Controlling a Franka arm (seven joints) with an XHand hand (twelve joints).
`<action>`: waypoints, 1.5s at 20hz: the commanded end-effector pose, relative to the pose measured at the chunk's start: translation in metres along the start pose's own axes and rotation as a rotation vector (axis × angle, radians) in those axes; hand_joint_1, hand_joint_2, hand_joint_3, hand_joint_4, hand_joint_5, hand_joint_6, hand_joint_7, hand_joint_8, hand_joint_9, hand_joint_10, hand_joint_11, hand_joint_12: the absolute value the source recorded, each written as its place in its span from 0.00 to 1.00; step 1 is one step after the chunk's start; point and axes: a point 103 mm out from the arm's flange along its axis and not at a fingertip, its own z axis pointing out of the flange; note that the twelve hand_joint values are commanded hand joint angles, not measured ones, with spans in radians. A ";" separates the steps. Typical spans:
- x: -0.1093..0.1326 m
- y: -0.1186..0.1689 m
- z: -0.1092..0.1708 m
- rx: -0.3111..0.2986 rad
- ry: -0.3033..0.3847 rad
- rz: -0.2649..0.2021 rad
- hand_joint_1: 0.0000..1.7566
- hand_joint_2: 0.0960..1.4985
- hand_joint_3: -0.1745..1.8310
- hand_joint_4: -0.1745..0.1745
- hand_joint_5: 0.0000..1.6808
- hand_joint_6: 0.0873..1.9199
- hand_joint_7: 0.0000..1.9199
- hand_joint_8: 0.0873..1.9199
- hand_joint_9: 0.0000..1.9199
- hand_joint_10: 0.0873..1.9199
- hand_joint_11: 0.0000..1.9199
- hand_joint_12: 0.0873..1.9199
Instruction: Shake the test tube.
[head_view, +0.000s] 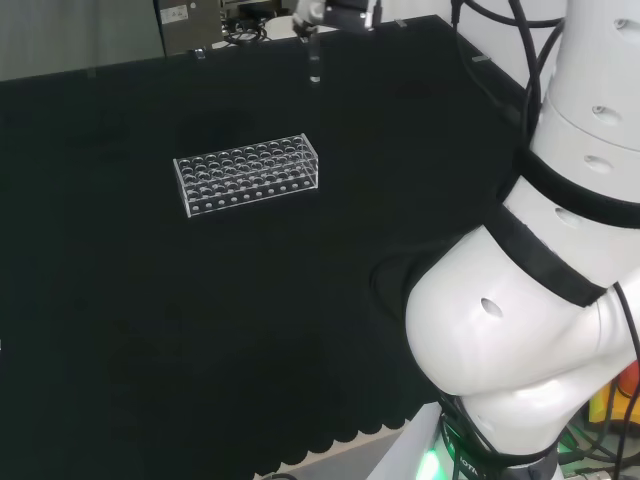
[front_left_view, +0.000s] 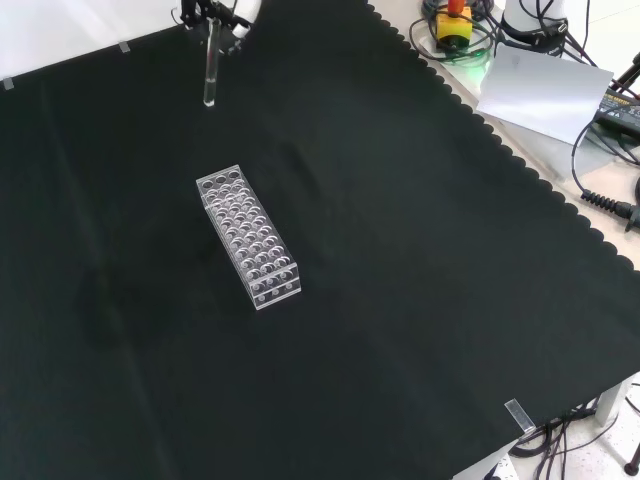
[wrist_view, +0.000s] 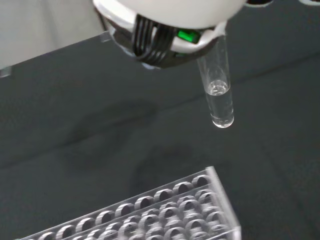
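Note:
A clear test tube (wrist_view: 218, 90) hangs upright from the hand (wrist_view: 165, 30), which is shut on its upper end. A little clear liquid sits in the tube's rounded bottom. In the head view the hand (head_view: 338, 14) is at the far edge of the cloth, with the tube (head_view: 314, 58) pointing down above bare cloth. In the front view the hand (front_left_view: 214, 12) holds the tube (front_left_view: 211, 72) well above and beyond the clear plastic tube rack (front_left_view: 248, 238). The rack (head_view: 248, 175) stands on the cloth with its holes showing no tubes; it does not lie below the tube.
The cloth's scalloped edge (front_left_view: 520, 160) runs along the right in the front view. Beyond it lie a grey sheet (front_left_view: 545, 90), a yellow box with a red button (front_left_view: 453, 24) and cables (front_left_view: 605, 195). The arm's white links (head_view: 530, 300) stand at the head view's right.

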 end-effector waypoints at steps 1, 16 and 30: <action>-0.082 0.005 -0.021 -0.069 -0.101 0.163 0.70 0.43 0.38 0.00 0.77 0.28 0.88 0.24 0.84 0.33 0.65 0.42; 0.034 -0.009 0.012 0.010 -0.030 -0.072 0.70 0.42 0.38 0.00 0.77 0.28 0.88 0.24 0.84 0.33 0.65 0.42; 0.108 -0.030 0.029 0.071 0.011 -0.235 0.70 0.42 0.38 0.00 0.77 0.28 0.87 0.25 0.84 0.33 0.65 0.42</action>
